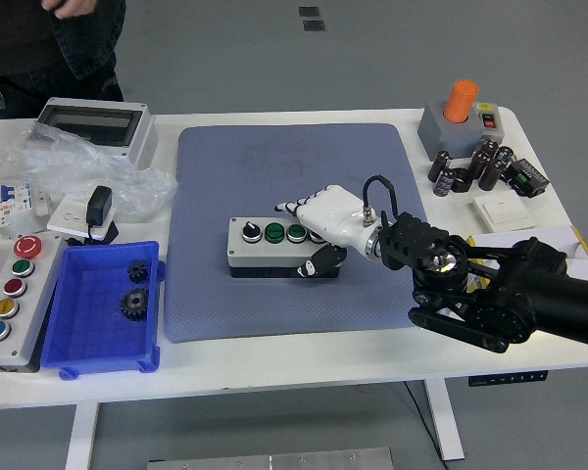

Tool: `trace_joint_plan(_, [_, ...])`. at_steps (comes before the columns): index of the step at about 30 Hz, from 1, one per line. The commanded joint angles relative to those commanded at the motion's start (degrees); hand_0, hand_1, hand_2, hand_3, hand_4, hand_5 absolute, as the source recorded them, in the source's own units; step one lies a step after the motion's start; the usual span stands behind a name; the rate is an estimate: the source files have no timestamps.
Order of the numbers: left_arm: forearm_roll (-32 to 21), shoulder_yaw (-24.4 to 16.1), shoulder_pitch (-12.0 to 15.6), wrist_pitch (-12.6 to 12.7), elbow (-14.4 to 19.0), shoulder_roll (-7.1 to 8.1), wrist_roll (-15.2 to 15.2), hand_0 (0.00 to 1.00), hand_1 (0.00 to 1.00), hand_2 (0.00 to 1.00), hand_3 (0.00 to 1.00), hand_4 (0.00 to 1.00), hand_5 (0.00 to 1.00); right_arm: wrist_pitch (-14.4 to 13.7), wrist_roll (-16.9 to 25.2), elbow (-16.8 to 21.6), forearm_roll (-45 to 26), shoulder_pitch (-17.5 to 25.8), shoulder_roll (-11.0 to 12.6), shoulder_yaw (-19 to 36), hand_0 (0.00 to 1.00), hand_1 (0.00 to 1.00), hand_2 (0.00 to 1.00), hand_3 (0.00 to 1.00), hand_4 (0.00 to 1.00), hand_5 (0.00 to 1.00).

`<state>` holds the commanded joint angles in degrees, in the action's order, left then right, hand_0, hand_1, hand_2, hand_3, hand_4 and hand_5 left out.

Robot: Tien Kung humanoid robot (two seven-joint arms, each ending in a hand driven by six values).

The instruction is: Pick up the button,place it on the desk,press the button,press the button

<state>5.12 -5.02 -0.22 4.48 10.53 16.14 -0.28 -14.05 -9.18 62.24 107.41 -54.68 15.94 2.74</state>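
Note:
A grey button box [263, 247] with a black selector and two green buttons on top lies flat on the blue mat [294, 162] in the middle of the table. My right hand [300, 238], white with black finger joints, wraps the box's right end. Its fingers [292, 208] lie over the top and far side, and the thumb [320, 260] presses the near side. The hand hides the box's right end. The left arm is out of view.
A blue bin [83, 343] holding two black gears [134, 302] stands left of the mat, beside a long button panel [10, 294]. A plastic bag [73, 166] and grey enclosure [93, 122] are back left. A grey box with an orange knob [461, 103] and capacitors [470, 166] are back right. A person [49, 39] stands at the far left.

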Motion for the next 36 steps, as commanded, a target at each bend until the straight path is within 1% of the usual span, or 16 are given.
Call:
trace_joint_plan(1, [0.0, 0.0, 0.0, 0.0, 0.0, -0.01, 0.0, 0.591, 0.627, 0.588, 0.61, 0.567, 0.312, 0.1, 0.0, 0.6, 0.0, 0.1, 0.4, 0.6, 0.606, 0.676, 0.878, 0.998, 0.998, 0.585])
trace_joint_plan(2, [0.0, 0.0, 0.0, 0.0, 0.0, -0.02, 0.0, 0.59, 0.628, 0.588, 0.608, 0.566, 0.313, 0.3, 0.1, 1.4, 0.0, 0.4, 1.1, 1.5, 0.606, 0.669, 0.901, 0.998, 0.998, 0.604])
trace_joint_plan(6, [-0.2, 0.1, 0.0, 0.0, 0.0, -0.07, -0.2, 0.59, 0.628, 0.588, 0.608, 0.566, 0.313, 1.3, -0.1, 6.0, 0.6, 2.5, 5.1, 6.4, 0.606, 0.669, 0.901, 0.998, 0.998, 0.604])
trace_joint_plan(8, [-0.4, 0.2, 0.1, 0.0, 0.0, -0.09, -0.3, 0.59, 0.628, 0.588, 0.608, 0.566, 0.313, 1.9, -0.6, 8.5, 1.4, 4.3, 7.2, 8.9, 0.606, 0.669, 0.901, 0.998, 0.998, 0.604])
trace_joint_plan(9, [-0.6, 0.4, 0.2, 0.0, 0.0, -0.11, -0.4, 0.591, 0.629, 0.589, 0.608, 0.563, 0.31, 2.3, -1.1, 10.1, 2.0, 5.6, 8.5, 10.6, 0.598, 0.663, 0.905, 0.998, 0.998, 0.63])
trace_joint_plan(13, [-0.8, 0.5, 0.3, 0.0, 0.0, -0.18, -0.5, 0.591, 0.629, 0.589, 0.608, 0.563, 0.31, 3.2, -3.3, 15.8, 4.7, 10.1, 13.0, 16.1, 0.598, 0.663, 0.905, 0.998, 0.998, 0.63])
trace_joint_plan(14, [-0.9, 0.5, 0.4, 0.0, 0.0, -0.2, -0.6, 0.59, 0.628, 0.59, 0.609, 0.557, 0.3, 3.4, -4.3, 17.7, 5.9, 11.5, 14.4, 17.8, 0.608, 0.666, 0.904, 0.998, 0.998, 0.73])
trace_joint_plan(16, [-1.0, 0.5, 0.4, 0.0, 0.0, -0.23, -0.6, 0.59, 0.628, 0.59, 0.609, 0.557, 0.3, 3.8, -6.5, 20.9, 8.5, 13.8, 16.7, 20.4, 0.608, 0.666, 0.904, 0.998, 0.998, 0.73])
trace_joint_plan(19, [-1.0, 0.6, 0.4, 0.1, 0.0, -0.22, -0.6, 0.59, 0.628, 0.59, 0.609, 0.557, 0.3, 5.1, -9.4, 24.5, 11.3, 15.2, 18.4, 21.2, 0.608, 0.666, 0.904, 0.998, 0.998, 0.73])
trace_joint_plan(20, [-1.0, 0.6, 0.4, 0.1, 0.0, -0.21, -0.6, 0.59, 0.629, 0.591, 0.61, 0.555, 0.301, 5.6, -10.4, 25.9, 12.0, 15.5, 18.8, 21.2, 0.622, 0.666, 0.859, 0.998, 0.998, 0.816])
trace_joint_plan(25, [-0.9, 0.5, 0.2, 0.1, 0.0, -0.1, -0.6, 0.59, 0.629, 0.591, 0.61, 0.555, 0.301, 8.2, -13.9, 31.8, 13.0, 15.8, 20.0, 20.0, 0.622, 0.666, 0.859, 0.998, 0.998, 0.816])
trace_joint_plan(26, [-0.9, 0.5, 0.2, 0.1, 0.0, -0.09, -0.6, 0.59, 0.629, 0.591, 0.61, 0.555, 0.306, 8.9, -14.2, 32.5, 12.6, 15.7, 20.0, 19.5, 0.568, 0.593, 0.656, 0.998, 0.683, 0.46])
trace_joint_plan(28, [-1.0, 0.7, 0.2, 0.1, -0.1, -0.07, -0.6, 0.59, 0.629, 0.591, 0.61, 0.555, 0.306, 10.0, -14.7, 33.3, 11.6, 15.3, 19.8, 18.3, 0.568, 0.593, 0.656, 0.998, 0.683, 0.46])
trace_joint_plan(31, [-1.3, 1.0, 0.1, 0.1, -0.1, -0.03, -0.6, 0.59, 0.629, 0.591, 0.61, 0.555, 0.306, 11.2, -15.0, 32.7, 10.4, 14.8, 19.0, 16.7, 0.568, 0.593, 0.656, 0.998, 0.683, 0.46])
trace_joint_plan(32, [-1.3, 1.0, 0.1, 0.1, -0.1, -0.03, -0.6, 0.59, 0.63, 0.591, 0.611, 0.553, 0.306, 11.3, -15.0, 32.4, 10.2, 14.6, 18.7, 16.3, 0.478, 0.516, 0.347, 0.992, 0.364, 0.067])
trace_joint_plan(36, [-1.6, 1.3, 0.1, 0.0, -0.1, 0.04, -0.6, 0.59, 0.63, 0.591, 0.611, 0.553, 0.306, 11.8, -15.0, 30.5, 9.4, 14.1, 17.5, 15.0, 0.478, 0.516, 0.347, 0.992, 0.364, 0.067])
